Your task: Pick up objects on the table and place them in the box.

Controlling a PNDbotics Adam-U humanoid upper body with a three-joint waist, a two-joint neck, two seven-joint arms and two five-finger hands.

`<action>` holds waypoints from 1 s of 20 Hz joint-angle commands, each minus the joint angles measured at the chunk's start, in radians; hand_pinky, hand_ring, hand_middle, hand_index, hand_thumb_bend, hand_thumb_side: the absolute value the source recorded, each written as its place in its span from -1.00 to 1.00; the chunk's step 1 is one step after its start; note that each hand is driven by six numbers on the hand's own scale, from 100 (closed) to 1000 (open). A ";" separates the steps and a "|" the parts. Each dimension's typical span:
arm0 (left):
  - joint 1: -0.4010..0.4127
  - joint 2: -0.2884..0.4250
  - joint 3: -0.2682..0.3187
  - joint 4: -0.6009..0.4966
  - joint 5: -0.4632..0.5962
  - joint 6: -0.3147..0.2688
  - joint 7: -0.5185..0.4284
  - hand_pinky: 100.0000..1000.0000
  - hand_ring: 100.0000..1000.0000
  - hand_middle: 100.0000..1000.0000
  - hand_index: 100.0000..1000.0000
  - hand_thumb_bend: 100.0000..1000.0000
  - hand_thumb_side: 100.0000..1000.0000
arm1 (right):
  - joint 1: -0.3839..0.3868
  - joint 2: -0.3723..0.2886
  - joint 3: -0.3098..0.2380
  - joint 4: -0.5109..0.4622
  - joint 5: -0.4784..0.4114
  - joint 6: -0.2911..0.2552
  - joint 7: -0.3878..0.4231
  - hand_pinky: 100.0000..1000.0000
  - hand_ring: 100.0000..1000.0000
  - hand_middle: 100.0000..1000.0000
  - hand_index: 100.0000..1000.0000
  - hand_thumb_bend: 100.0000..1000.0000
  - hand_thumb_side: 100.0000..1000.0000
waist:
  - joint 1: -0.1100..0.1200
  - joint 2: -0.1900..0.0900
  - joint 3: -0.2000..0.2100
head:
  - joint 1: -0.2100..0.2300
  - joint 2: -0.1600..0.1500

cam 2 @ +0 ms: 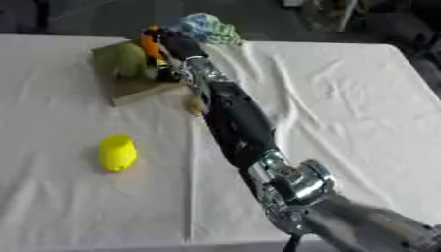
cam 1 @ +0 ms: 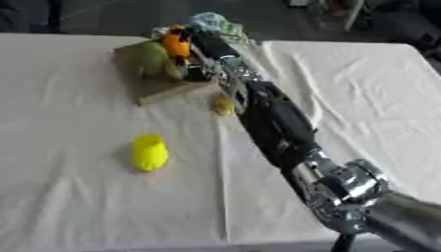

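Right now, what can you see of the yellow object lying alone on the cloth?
The yellow object is a small, ribbed cup shape, bright and slightly glossy, plastic-looking, possibly a mould. It lies on the white cloth, well short of the box. Nothing touches it but the cloth. The right arm passes to its right, apart from it.

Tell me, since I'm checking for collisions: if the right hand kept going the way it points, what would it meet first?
Probably the orange and the green fruit, right at the right hand's fingertips; depth is unclear.
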 commanded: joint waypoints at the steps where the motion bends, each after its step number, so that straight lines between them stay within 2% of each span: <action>1: -0.002 0.010 0.005 -0.018 -0.002 0.001 -0.002 0.18 -0.06 0.04 0.36 -1.00 0.90 | -0.018 -0.018 0.018 -0.040 -0.010 -0.024 -0.010 0.46 0.52 0.71 0.98 -1.00 -0.10 | -0.010 -0.005 -0.007 | -0.003 -0.003; 3: 0.007 0.013 0.008 -0.015 -0.005 0.002 0.001 0.18 -0.06 0.04 0.36 -1.00 0.90 | -0.018 -0.047 0.042 -0.060 -0.057 -0.077 0.028 0.49 0.54 0.70 0.96 -1.00 -0.22 | -0.013 -0.011 -0.022 | 0.002 -0.003; 6: 0.022 0.015 0.015 -0.012 -0.008 0.002 0.008 0.18 -0.06 0.04 0.36 -1.00 0.91 | -0.011 -0.111 0.092 -0.086 -0.131 -0.163 0.152 0.55 0.60 0.73 0.97 -1.00 -0.33 | -0.014 -0.020 -0.051 | 0.012 -0.003; 11: 0.044 0.017 0.027 -0.006 -0.016 0.004 0.021 0.18 -0.06 0.04 0.36 -1.00 0.92 | 0.035 -0.219 0.170 -0.151 -0.249 -0.275 0.346 0.67 0.73 0.83 1.00 -1.00 -0.08 | -0.014 -0.028 -0.097 | 0.034 -0.003; 13: 0.048 0.017 0.029 -0.006 -0.017 0.003 0.023 0.18 -0.06 0.04 0.36 -1.00 0.92 | 0.056 -0.249 0.186 -0.157 -0.297 -0.302 0.421 0.69 0.77 0.86 1.00 -1.00 -0.02 | -0.014 -0.029 -0.110 | 0.042 -0.003; 16: 0.050 0.017 0.031 -0.006 -0.018 0.003 0.026 0.18 -0.06 0.04 0.36 -1.00 0.93 | 0.078 -0.271 0.202 -0.151 -0.345 -0.330 0.532 0.72 0.82 0.89 1.00 -1.00 -0.07 | -0.012 -0.029 -0.123 | 0.052 -0.003; 17: 0.050 0.017 0.031 -0.006 -0.019 0.003 0.026 0.18 -0.06 0.04 0.36 -1.00 0.93 | 0.082 -0.273 0.206 -0.150 -0.351 -0.339 0.563 0.72 0.82 0.89 1.00 -1.00 -0.10 | -0.011 -0.029 -0.125 | 0.054 -0.003; 18: 0.050 0.017 0.031 -0.006 -0.019 0.003 0.027 0.18 -0.06 0.04 0.36 -1.00 0.93 | 0.085 -0.275 0.213 -0.148 -0.347 -0.348 0.593 0.77 0.86 0.92 1.00 -1.00 -0.22 | -0.010 -0.028 -0.126 | 0.057 -0.003; 20: 0.049 0.016 0.031 -0.007 -0.019 0.002 0.027 0.18 -0.06 0.04 0.36 -1.00 0.92 | 0.091 -0.272 0.226 -0.138 -0.312 -0.366 0.645 0.80 0.90 0.95 1.00 -1.00 -0.24 | -0.008 -0.027 -0.127 | 0.059 -0.003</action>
